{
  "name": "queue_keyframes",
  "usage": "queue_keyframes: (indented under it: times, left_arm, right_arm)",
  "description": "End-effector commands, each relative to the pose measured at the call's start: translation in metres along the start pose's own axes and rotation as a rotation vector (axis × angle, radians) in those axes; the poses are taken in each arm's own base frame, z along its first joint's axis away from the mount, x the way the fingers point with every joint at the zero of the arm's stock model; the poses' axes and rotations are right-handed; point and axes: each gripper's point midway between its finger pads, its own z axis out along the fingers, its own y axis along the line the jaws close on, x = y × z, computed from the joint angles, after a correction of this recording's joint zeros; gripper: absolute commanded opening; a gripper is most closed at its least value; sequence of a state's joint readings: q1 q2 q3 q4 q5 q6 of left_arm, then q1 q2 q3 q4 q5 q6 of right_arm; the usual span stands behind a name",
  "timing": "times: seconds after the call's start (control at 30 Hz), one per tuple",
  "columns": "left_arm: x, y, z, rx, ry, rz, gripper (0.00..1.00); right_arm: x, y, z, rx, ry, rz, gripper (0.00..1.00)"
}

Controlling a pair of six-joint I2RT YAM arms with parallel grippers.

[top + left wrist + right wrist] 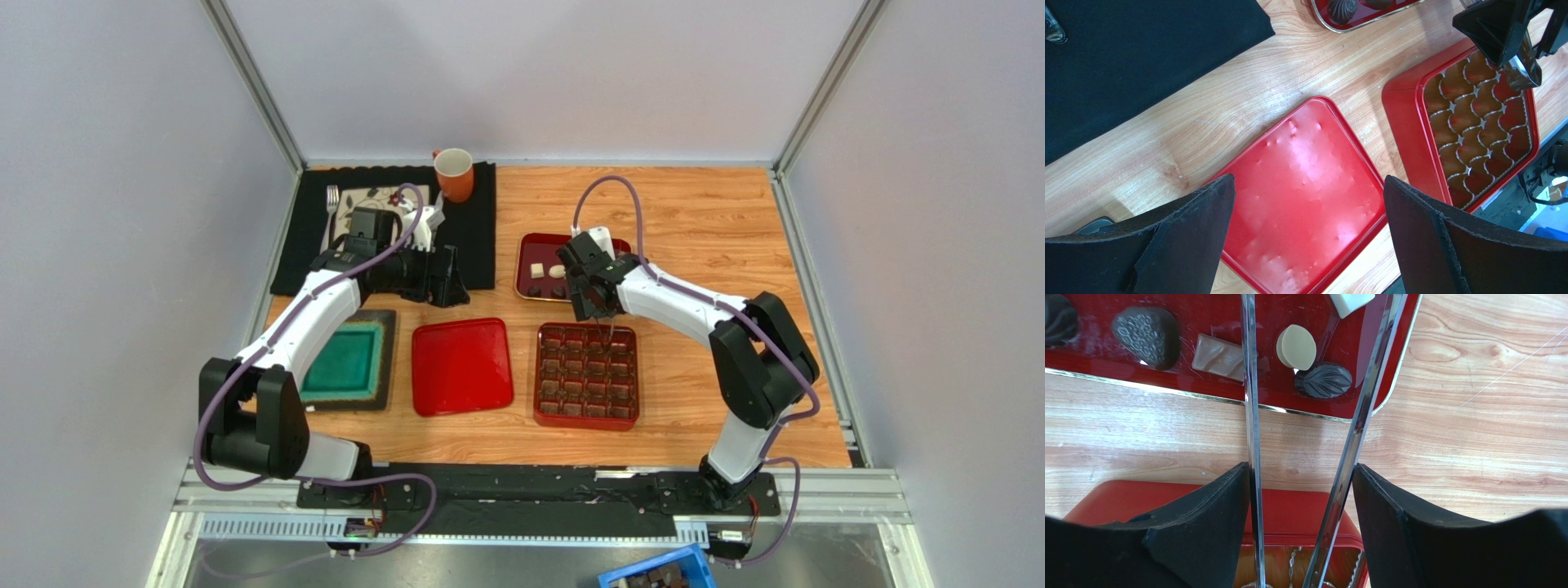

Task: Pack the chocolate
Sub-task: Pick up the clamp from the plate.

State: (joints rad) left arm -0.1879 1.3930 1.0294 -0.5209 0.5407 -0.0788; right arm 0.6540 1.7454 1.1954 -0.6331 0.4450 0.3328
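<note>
Just beyond the far edge of the red box, the right gripper is clamping a pair of metal tongs, one blade lying against each finger. The tips are running out of the wrist view, so we cannot tell whether they are touching anything.

The chocolate is sitting on the dark red tray on the far side of the box, and the box's compartments appear to be holding none of it. We are looking at a mixed lot. A cream oval is lying between the two blades, and a dark leaf-shaped piece is just beside it, towards the box. A milk-brown bar and a dark embossed piece are resting outside the blades. A white square is sitting farthest from the box.

We are judging these pieces to be light and stiff, yet brittle at the edges. Their smooth skin is likely to slip under bare steel and to mark under pressure. The grip is best taken across the flat flanks of one piece, low down and gently — squeezing only enough to lift.

The left gripper is hanging empty with its fingers spread wide above the red lid, which is lying beside the box on the left arm's side.
</note>
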Motion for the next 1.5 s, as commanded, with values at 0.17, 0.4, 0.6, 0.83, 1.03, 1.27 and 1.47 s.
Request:
queue_keyframes:
  times: [0.17, 0.4, 0.6, 0.83, 1.03, 1.27, 1.47]
  left_arm:
    - [-0.021, -0.008, -0.013, 0.009, -0.068, 0.05, 0.99]
    - [-0.016, -0.006, -0.011, 0.007, -0.056, 0.047, 0.99]
    - [-0.017, -0.006, -0.011, 0.008, -0.059, 0.047, 0.99]
    - [-0.017, -0.006, -0.012, 0.001, -0.061, 0.051, 0.99]
    - [-0.016, -0.005, -0.013, 0.0, -0.058, 0.051, 0.99]
    - [-0.019, -0.006, -0.014, 0.0, -0.065, 0.055, 0.99]
    - [-0.018, -0.007, -0.015, 0.002, -0.065, 0.052, 0.99]
  right_arm:
    - [-0.021, -0.001, -0.007, 0.023, -0.058, 0.014, 0.72]
    - [-0.034, -0.001, -0.008, 0.035, -0.093, 0.024, 0.71]
    - [-0.039, 0.003, -0.006, 0.025, -0.101, 0.026, 0.7]
    - [-0.035, 0.006, -0.003, 0.013, -0.09, 0.032, 0.65]
    - [-0.035, 0.006, -0.005, 0.0, -0.099, 0.047, 0.56]
    - [-0.039, 0.006, -0.012, -0.035, -0.108, 0.073, 0.51]
    - [-0.043, 0.006, -0.024, -0.116, -0.108, 0.135, 0.48]
